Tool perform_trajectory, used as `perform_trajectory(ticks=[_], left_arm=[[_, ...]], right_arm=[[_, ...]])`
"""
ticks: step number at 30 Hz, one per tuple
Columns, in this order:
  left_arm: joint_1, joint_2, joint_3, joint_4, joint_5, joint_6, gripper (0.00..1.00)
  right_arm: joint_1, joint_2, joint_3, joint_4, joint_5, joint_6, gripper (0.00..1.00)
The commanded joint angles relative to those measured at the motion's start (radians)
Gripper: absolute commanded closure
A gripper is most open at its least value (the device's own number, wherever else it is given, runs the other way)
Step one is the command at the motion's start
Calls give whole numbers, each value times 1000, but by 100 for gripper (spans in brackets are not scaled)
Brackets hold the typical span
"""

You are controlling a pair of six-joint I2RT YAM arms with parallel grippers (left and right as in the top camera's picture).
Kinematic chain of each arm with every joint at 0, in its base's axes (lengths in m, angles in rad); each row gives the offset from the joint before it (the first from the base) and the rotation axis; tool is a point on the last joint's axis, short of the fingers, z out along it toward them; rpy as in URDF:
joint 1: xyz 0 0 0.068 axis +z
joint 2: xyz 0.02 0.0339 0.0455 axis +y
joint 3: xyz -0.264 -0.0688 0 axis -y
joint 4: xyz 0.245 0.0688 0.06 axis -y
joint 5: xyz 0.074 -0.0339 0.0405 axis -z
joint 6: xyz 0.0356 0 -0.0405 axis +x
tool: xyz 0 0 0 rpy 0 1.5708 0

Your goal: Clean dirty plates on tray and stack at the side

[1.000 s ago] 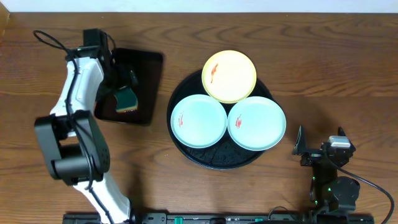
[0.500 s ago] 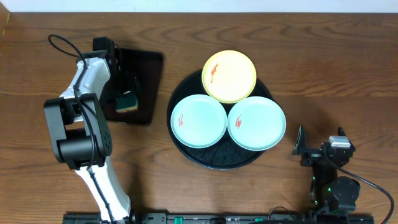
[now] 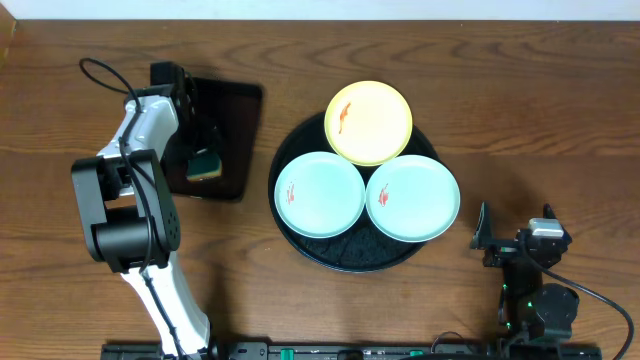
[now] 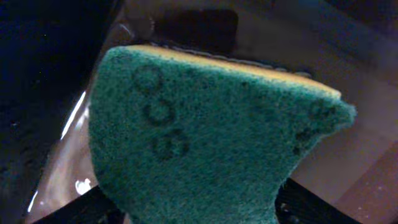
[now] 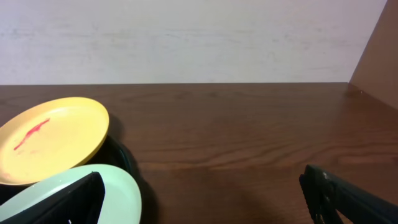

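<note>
Dirty plates [image 3: 319, 194] are found to the right of the left gripper [image 3: 205, 148] in the overhead view, and that sideways offset is what the coming move is judged to turn on. The left gripper is lowered over the small rectangular tray [image 3: 238, 110]. A sponge [image 4: 205, 143] lies between its closing fingers, the green scouring face turned to the wrist camera and a thin yellow layer seen along the upper edge. Past that tray's right edge a strip of bare table [image 3: 100, 60] is crossed, and then the rim of the round black tray [image 3: 350, 258] is met. All three plates are seated inside it, close together, none stacked.

Nearest the sponge is the left mint-blue plate [image 3: 305, 205], marked with a red smear [image 3: 290, 193] on its left side. The second mint-blue plate [image 3: 412, 198] is set just beside it on the right, and the yellow plate [image 3: 369, 122] is placed behind the pair, at the far rim. Being round, the plates offer no long axis to be lined up with.

The right gripper [image 5: 200, 186] is held raised near the table's front right, with its fingers spread wide and nothing between them. It is closer to the second mint-blue plate. Since the sponge lies on the left, the left-hand plate is judged the natural first target.
</note>
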Motion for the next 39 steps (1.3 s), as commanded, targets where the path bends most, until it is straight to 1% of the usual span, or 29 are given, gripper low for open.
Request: perform_trajectory(ticks=[1, 6, 8, 9, 11, 15, 16, 18, 21, 22, 23, 24, 30, 31, 32, 36, 39], left_arm=[[3, 4, -13, -2, 8, 0, 31], [3, 4, -13, -7, 8, 0, 47], [3, 4, -13, -11, 8, 0, 50], [3, 4, -13, -14, 8, 0, 57], [3, 1, -13, -14, 8, 0, 66], [3, -30, -4, -33, 8, 0, 70], [3, -44, -2, -37, 8, 0, 73], [2, -74, -1, -42, 8, 0, 75], [2, -142, -1, -42, 12, 0, 81], [2, -168, -1, -41, 12, 0, 81], [2, -193, -1, -41, 12, 0, 85], [2, -217, -1, -41, 15, 0, 87], [2, -365, -1, -29, 113, 0, 88], [2, -376, -1, -26, 116, -1, 89], [2, -389, -1, -21, 116, -4, 92], [3, -406, -1, 2, 116, -66, 92], [3, -399, -1, 22, 116, -72, 92]], right_arm=[[10, -4, -1, -5, 5, -15, 1], [10, -4, -1, -5, 5, -15, 1], [10, -4, -1, -5, 5, -15, 1], [10, -4, -1, -5, 5, -15, 1], [10, -4, -1, -5, 5, -15, 1], [10, -4, -1, -5, 5, -15, 1], [10, -4, -1, -5, 5, -15, 1], [10, -4, -1, -5, 5, -15, 1], [10, -4, -1, -5, 5, -15, 1], [10, -4, -1, -5, 5, -15, 1], [10, -4, -1, -5, 5, -15, 1], [10, -4, -1, -5, 5, -15, 1], [10, -4, -1, -5, 5, -15, 1], [10, -4, -1, -5, 5, -15, 1], [10, -4, -1, -5, 5, -15, 1], [10, -4, -1, -5, 5, -15, 1], [10, -4, -1, -5, 5, -15, 1]])
